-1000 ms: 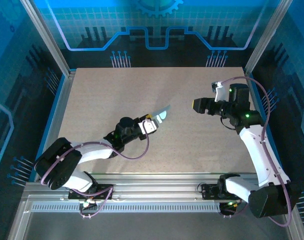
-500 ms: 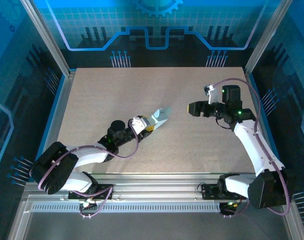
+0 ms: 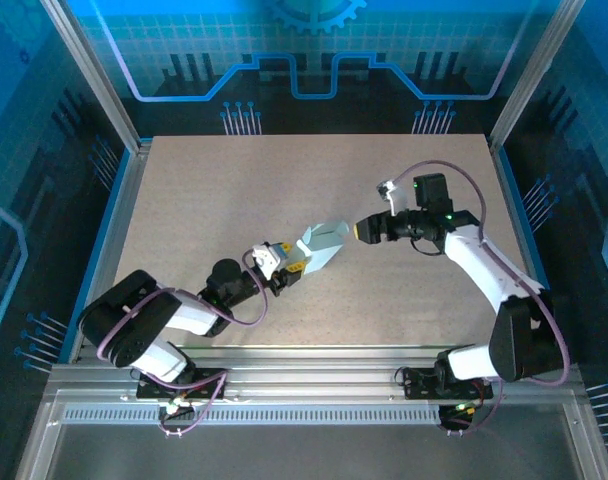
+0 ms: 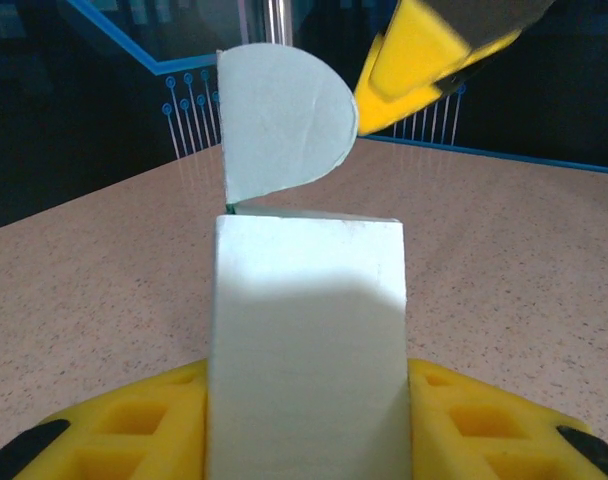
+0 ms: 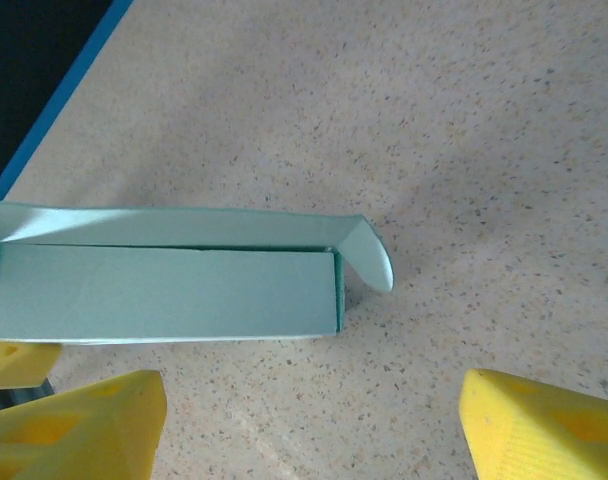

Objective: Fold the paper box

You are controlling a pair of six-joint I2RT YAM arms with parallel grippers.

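Pinching the paper box [image 4: 304, 340] across its narrow body, the left gripper [image 3: 296, 264] has its jaws partly closed on the card, so the box juts straight out ahead of its fingertips. A rounded flap [image 4: 279, 125] stands upright at the box's far end. The right gripper [image 5: 314, 425] faces it with jaws spread wide and nothing between them. The box's open end lies just ahead of that gripper, and one yellow fingertip [image 4: 424, 60] is close beside the flap. The thin card looks very light and easily creased. Squeezed mid-panel it would probably buckle, and its smooth face may slide. The safer hold is likely near folded edges or corners, with flaps pushed at their free rim, toward the crease.
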